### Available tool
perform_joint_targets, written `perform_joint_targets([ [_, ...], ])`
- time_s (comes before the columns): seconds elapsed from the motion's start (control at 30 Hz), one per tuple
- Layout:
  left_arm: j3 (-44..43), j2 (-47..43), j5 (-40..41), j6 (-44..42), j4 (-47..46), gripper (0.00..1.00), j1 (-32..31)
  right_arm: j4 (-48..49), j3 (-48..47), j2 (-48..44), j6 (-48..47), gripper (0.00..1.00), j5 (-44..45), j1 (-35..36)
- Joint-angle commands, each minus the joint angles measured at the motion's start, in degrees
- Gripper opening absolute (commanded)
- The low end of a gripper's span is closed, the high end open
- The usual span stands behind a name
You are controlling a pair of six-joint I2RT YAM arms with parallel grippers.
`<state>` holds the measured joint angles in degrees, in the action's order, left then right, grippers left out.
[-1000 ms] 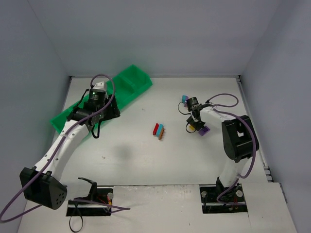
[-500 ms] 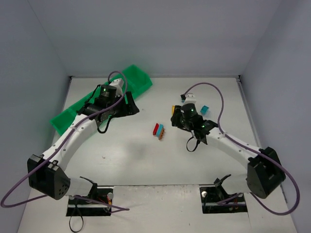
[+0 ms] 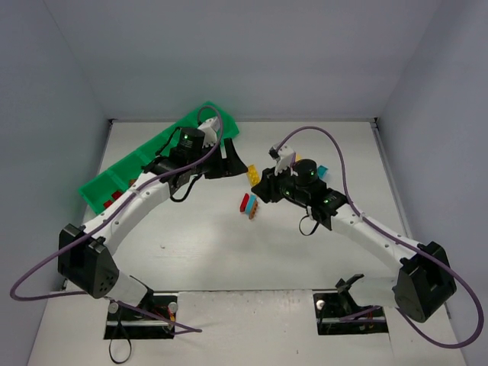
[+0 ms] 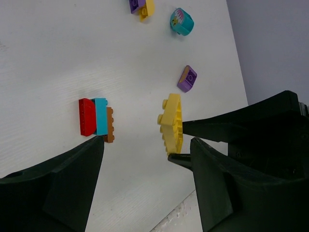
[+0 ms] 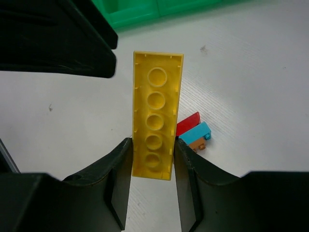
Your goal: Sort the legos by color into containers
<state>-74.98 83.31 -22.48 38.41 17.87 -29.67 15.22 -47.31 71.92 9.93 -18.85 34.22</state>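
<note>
My right gripper is shut on a long yellow lego, held above the table; it shows too in the top view and the left wrist view. My left gripper is open and empty, its fingertips just short of that brick. A red, teal and brown stack lies on the table below. The green tray of containers lies at the back left, with red bricks in one compartment.
A teal brick lies behind the right arm. The left wrist view shows a small purple brick, a round teal piece and a purple and yellow pair on the white table. Grey walls enclose the table.
The left arm has swung from over the tray to the table's middle. The right gripper has carried the yellow lego left to meet it.
</note>
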Motion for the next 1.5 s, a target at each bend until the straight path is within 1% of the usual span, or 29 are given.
perform_joint_targets([
  [0.0, -4.12, 0.36, -0.20, 1.93, -4.95, 0.66, -1.00, 5.17, -3.40, 0.24, -2.11, 0.00, -4.44, 0.50],
  [0.23, -5.88, 3.61, -0.37, 3.34, -6.44, 0.65, -2.85, 5.52, -4.90, 1.73, -2.46, 0.00, -5.49, 0.76],
  [0.33, -6.49, 4.84, -0.46, 3.33, -6.09, 0.52, -3.38, 6.13, -5.07, 1.99, -2.20, 0.00, -5.32, 0.76],
  [0.37, -6.49, 5.11, -0.29, 3.42, -6.00, 0.39, -3.46, 6.13, -5.25, 2.26, -2.11, 0.00, -5.41, 0.76],
  [0.43, -6.23, 5.02, -0.11, 3.51, -6.26, 0.20, -3.55, 6.05, -5.51, 2.61, -2.29, 0.00, -5.58, 0.76],
  [0.47, -6.06, 4.76, 0.41, 3.42, -6.44, 0.07, -3.46, 5.96, -5.69, 2.87, -2.29, 0.03, -5.49, 0.76],
  [0.5, -6.05, 4.50, 0.85, 3.07, -6.27, 0.02, -3.46, 5.87, -5.69, 3.05, -2.11, 0.08, -5.23, 0.85],
  [0.53, -6.32, 4.41, 1.99, 2.03, -6.27, 0.00, -3.29, 5.78, -5.78, 3.22, -1.76, 0.15, -4.45, 0.68],
  [0.57, -6.67, 4.32, 2.87, 1.41, -5.14, 0.00, -3.29, 5.52, -5.95, 3.66, -1.50, 0.36, -4.09, 0.68],
  [0.63, -7.89, 4.49, 5.85, -1.14, -3.55, 0.00, -2.94, 4.38, -6.57, 4.45, -0.45, 0.55, -3.91, 0.15],
  [0.67, -8.25, 4.58, 6.91, -1.84, -1.98, 0.00, -2.68, 3.94, -6.83, 5.33, -0.18, 0.69, -3.65, -0.03],
  [0.7, -8.51, 4.67, 8.92, -3.42, -1.44, 0.00, -2.32, 2.46, -7.44, 5.60, 0.43, 0.71, -3.30, -0.55],
  [0.73, -8.86, 4.76, 10.25, -4.30, -0.48, 0.00, -1.36, 1.75, -7.71, 5.77, 0.87, 0.76, -1.21, -0.73],
  [0.8, -9.39, 4.93, 13.41, -6.41, 0.85, 0.00, 0.13, -0.36, -7.97, 5.69, 1.93, 0.78, 2.48, -1.43],
  [0.83, -9.74, 5.02, 16.21, -7.03, 1.81, 0.00, 2.49, -0.98, -7.97, 4.90, 3.24, 0.79, 6.59, -1.87],
  [0.9, -10.27, 5.46, 19.04, -8.35, 2.43, 0.00, 5.14, -3.51, -7.80, 4.11, 5.52, 0.85, 12.58, -3.27],
  [0.93, -10.45, 5.72, 20.71, -8.62, 2.61, 0.00, 6.45, -4.58, -7.71, 3.67, 7.36, 0.86, 14.96, -3.98],
  [0.97, -10.80, 6.16, 24.64, -8.79, 2.52, 0.00, 9.16, -5.98, -7.62, 3.06, 8.60, 0.86, 19.51, -4.77],
  [1.03, -11.50, 7.21, 27.39, -9.67, 2.17, 0.00, 11.82, -10.99, -7.71, 2.70, 12.63, 0.86, 24.72, -7.48],
  [1.07, -12.55, 8.52, 30.80, -10.54, 2.17, 0.00, 14.00, -14.40, -7.62, 2.35, 14.13, 0.86, 28.22, -8.46],
  [1.13, -13.96, 11.07, 33.98, -11.34, 2.17, 0.00, 16.04, -18.28, -7.01, 1.91, 18.44, 0.85, 31.23, -11.36],
  [1.17, -15.44, 11.87, 34.60, -11.78, 2.17, 0.00, 17.79, -21.08, -6.75, 1.73, 19.59, 0.85, 33.77, -11.97],
  [1.3, -18.52, 16.53, 37.50, -13.71, 1.64, 0.00, 20.70, -26.02, -4.81, 0.24, 24.51, 0.85, 38.52, -13.47],
  [1.4, -20.81, 20.31, 39.53, -14.51, 2.26, 0.00, 22.28, -28.93, -3.76, -0.38, 27.94, 0.85, 40.20, -14.53],
  [1.47, -21.43, 22.68, 39.70, -14.59, 2.08, 0.03, 23.08, -30.94, -3.14, -0.55, 30.31, 0.85, 40.65, -15.40],
])
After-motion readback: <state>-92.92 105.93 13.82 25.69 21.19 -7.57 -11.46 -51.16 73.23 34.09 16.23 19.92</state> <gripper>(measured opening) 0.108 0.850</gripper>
